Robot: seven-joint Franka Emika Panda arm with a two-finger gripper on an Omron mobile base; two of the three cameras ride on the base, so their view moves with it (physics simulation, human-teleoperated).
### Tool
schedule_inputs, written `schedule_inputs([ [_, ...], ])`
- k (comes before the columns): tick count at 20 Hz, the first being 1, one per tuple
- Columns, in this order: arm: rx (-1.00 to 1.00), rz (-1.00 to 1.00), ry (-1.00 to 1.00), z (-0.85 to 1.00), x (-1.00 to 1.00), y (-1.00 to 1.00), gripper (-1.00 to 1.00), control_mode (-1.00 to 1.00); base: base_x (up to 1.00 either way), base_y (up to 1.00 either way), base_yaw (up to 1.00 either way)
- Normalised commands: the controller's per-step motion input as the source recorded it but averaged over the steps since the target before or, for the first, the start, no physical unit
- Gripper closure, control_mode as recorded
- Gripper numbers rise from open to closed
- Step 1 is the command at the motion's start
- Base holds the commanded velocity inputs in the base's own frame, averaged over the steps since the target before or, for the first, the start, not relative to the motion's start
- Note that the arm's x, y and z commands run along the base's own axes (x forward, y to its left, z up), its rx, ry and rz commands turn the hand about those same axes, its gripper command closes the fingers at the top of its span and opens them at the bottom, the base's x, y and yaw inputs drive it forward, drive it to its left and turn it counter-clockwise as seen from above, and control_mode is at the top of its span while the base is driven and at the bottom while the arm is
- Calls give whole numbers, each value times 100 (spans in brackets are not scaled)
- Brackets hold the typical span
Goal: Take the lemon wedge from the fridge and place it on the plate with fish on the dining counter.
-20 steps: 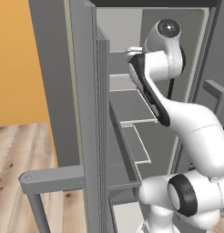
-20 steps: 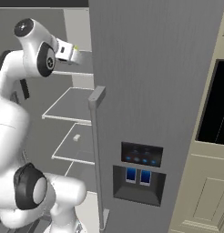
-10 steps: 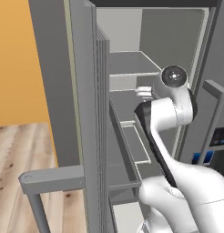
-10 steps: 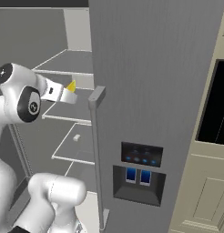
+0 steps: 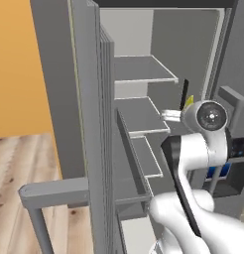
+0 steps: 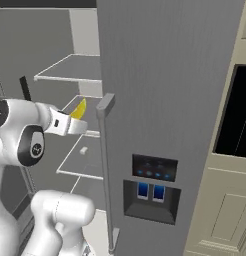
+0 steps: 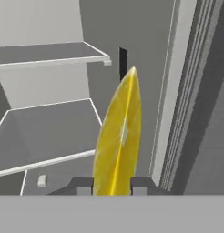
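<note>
The hand [image 7: 112, 185] is closed on the lemon wedge [image 7: 118, 136], pinched upright between its fingertips — just in front of the open fridge [image 6: 170, 100] shelves; the pick is done; carrying it to the plate with fish on the tabletop remains.

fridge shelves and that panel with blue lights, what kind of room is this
Most likely a home kitchen, rendered. An open grey fridge with white shelves and a dark dispenser panel stands beside cream cabinetry holding a dark, oven-like panel, and wood flooring shows at the left.
</note>
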Motion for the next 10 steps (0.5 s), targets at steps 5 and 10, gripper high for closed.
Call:
schedule_inputs([
  [5,0,0,0,0,0,0,100,100,-100,-79,17],
  [10,0,0,0,0,0,0,100,100,-80,-34,67],
])
